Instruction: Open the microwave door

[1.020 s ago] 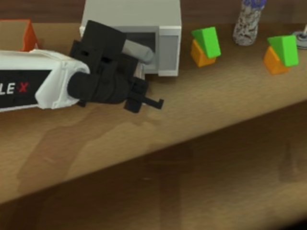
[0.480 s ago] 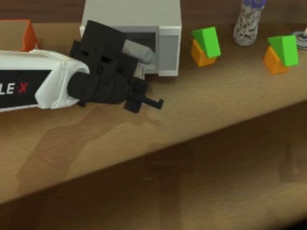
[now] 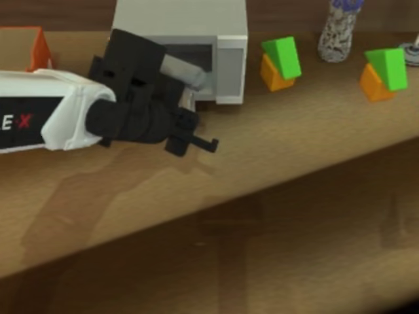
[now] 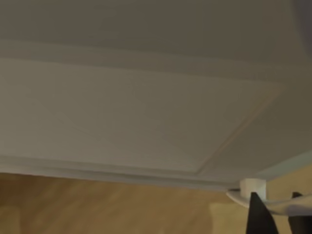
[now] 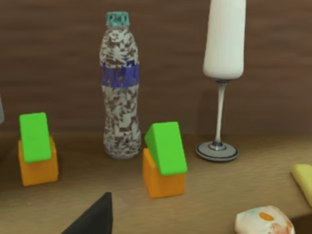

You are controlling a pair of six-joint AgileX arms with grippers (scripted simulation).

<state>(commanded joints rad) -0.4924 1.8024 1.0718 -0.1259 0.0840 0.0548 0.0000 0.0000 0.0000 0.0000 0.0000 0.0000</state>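
Wooden tabletop point(image 3: 275, 157) runs under everything you see, with a dark wall behind it. Your boxy silver-white microwave point(image 3: 190, 26) sits at the back, left of centre in the top view, and its silver-framed door with the grey window point(image 3: 186, 69) faces the front edge, seemingly swung out only slightly, if at all. Your left gripper point(image 3: 193, 134) is pressed in close against that door front; the wrist view shows pale door panel filling the frame and two dark fingertips point(image 4: 256, 214) set narrowly around a thin white handle strip point(image 4: 253, 191). Whether they truly pinch it, you cannot tell.

Your right gripper is parked out of the top view; its fingers cannot be judged.

Watch the hold: if the fingertips sit only on the handle's edge, a pull could let it slip free. Pull straight instead of along the door's arc, and you may drag the whole microwave forward.
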